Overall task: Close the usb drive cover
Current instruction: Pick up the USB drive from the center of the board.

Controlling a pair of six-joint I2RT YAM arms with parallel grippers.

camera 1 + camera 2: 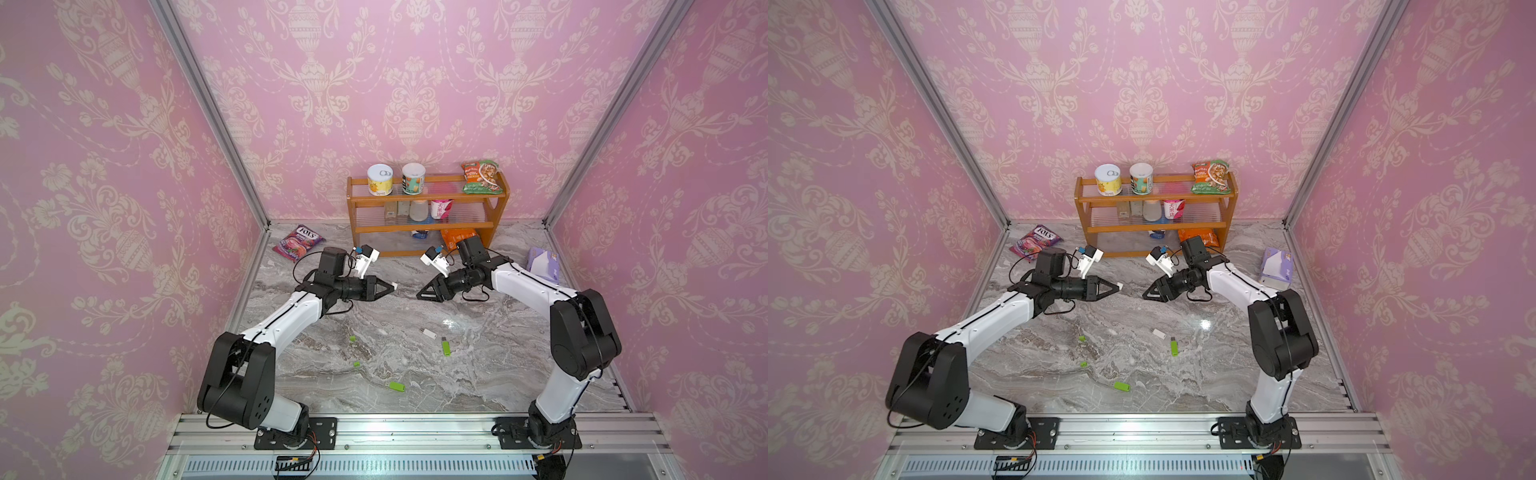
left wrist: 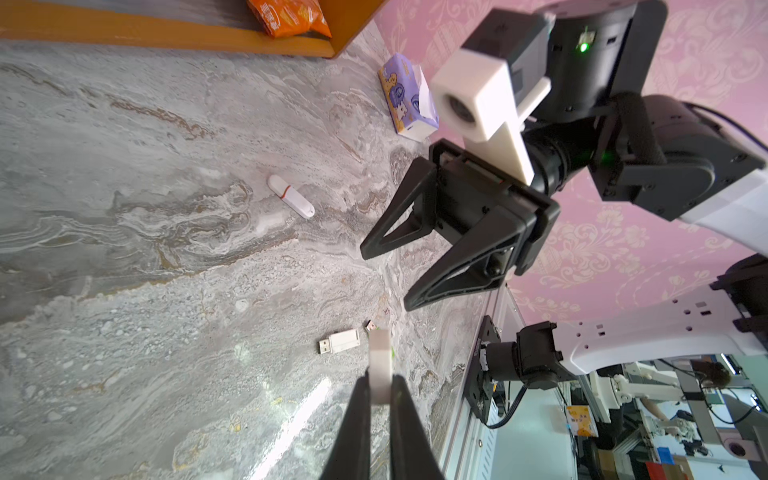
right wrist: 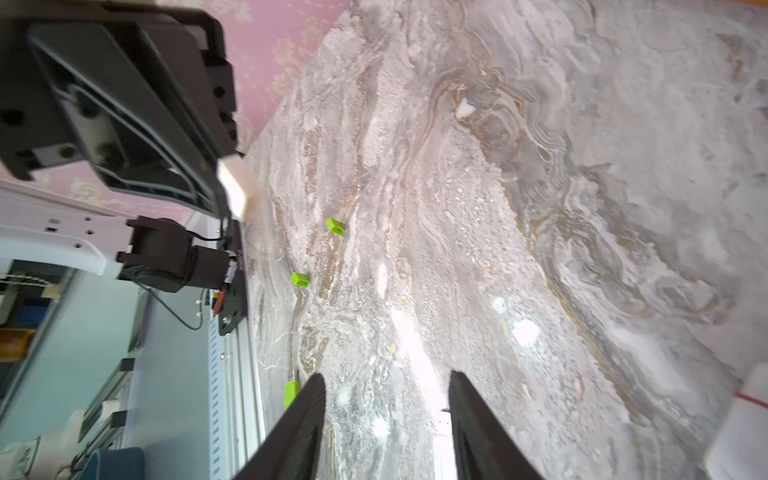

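USB drive cover (image 2: 380, 353): likely light, stiff, slippery | pinched by left gripper (image 1: 390, 288) above the table (image 1: 498, 374) middle | right gripper (image 2: 387, 279) spread, empty | white drive (image 1: 428, 333) lies mid-table; best gripped by its body sides

We see a shiny, stone-look table (image 1: 478, 374), a smooth wooden shelf (image 1: 424, 228), a green plastic cap (image 3: 336, 226), and a white plastic stick (image 2: 345, 340) with a metal plug.
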